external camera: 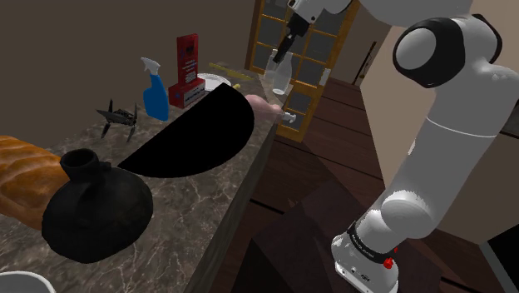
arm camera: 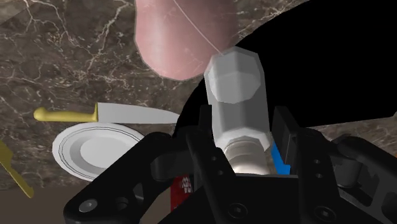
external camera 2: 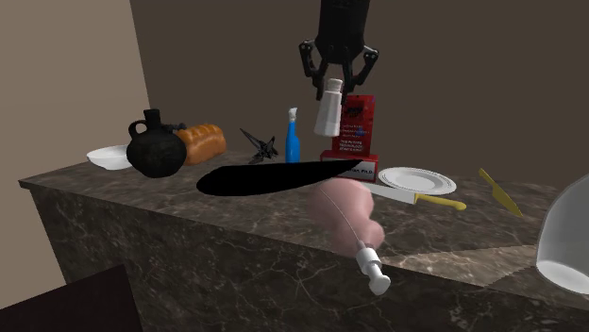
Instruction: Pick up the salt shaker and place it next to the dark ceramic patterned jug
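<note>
The salt shaker [external camera 2: 328, 109] is a pale grey faceted bottle that hangs well above the counter, with my gripper [external camera 2: 334, 79] shut on its upper end. In the wrist view the black fingers [arm camera: 200, 151] clasp the shaker [arm camera: 236, 95] from both sides, over a pink rounded object [arm camera: 184, 35]. The dark round jug [external camera 2: 156, 147] with its small handle stands at the far end of the counter in the second exterior view's left. In the shoulder view the jug [external camera: 93, 208] is near the front, far from the gripper [external camera: 286, 50] and the shaker [external camera: 280, 75].
A flat black shape [external camera 2: 283, 175] lies mid-counter. Near it are a blue spray bottle [external camera 2: 293, 137], a red box [external camera 2: 351, 127], a dark spiky object [external camera 2: 260, 146], a white plate [external camera 2: 415, 179] and a yellow-handled knife [external camera 2: 420, 197]. Bread [external camera 2: 201, 141] and a white bowl [external camera 2: 109, 157] flank the jug.
</note>
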{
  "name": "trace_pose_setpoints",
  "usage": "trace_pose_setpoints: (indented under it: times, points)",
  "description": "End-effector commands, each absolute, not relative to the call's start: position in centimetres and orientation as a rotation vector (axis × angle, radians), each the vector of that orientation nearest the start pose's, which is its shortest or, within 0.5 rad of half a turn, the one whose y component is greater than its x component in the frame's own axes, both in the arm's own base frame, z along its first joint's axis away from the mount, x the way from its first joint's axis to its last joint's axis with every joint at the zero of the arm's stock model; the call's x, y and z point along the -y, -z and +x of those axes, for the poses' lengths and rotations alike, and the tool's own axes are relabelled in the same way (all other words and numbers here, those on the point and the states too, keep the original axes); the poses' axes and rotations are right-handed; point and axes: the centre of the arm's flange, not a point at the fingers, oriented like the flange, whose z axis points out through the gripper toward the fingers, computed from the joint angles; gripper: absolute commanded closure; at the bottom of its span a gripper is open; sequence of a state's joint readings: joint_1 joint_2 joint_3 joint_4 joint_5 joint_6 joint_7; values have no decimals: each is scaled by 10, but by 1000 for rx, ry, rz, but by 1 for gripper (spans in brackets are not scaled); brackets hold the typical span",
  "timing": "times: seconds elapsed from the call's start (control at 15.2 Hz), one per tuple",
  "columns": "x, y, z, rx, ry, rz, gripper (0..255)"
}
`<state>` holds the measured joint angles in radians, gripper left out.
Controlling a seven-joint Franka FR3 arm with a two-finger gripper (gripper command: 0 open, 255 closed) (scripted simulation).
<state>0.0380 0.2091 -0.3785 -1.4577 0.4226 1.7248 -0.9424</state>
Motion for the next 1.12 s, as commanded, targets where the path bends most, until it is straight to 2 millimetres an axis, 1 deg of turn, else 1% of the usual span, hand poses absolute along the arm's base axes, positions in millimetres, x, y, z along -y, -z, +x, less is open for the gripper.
trace_pose_setpoints:
  times: [0.0, 0.66, 0.73, 1.06]
  points:
    - [150, -593, 612, 800, 382, -2772, 255]
    - [150, -646, 612, 800, 382, -2772, 255]
    - [150, -647, 612, 800, 382, -2772, 255]
    - [90, -647, 586, 800, 382, -2772, 255]
